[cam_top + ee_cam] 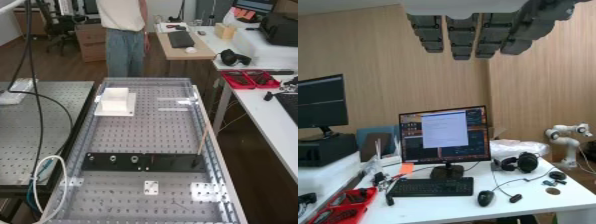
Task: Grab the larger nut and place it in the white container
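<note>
Since it sits in a row on the black strip (174, 162) below the frame's middle, the nut that looks larger (134, 159), rightmost of three, wants, I'd say, a narrow pinch from straight above, clear of the neighbouring nut (113, 159). The hand (462, 37) is open, fingers pointing out level, gripping nothing. The perforated tabletop (146, 135) offers a path to the white container (115, 102), upper left, but its walls and the nearby side rail (82, 131) call for some height; that leaning stick (203, 140), lower right, deserves a wide berth.
</note>
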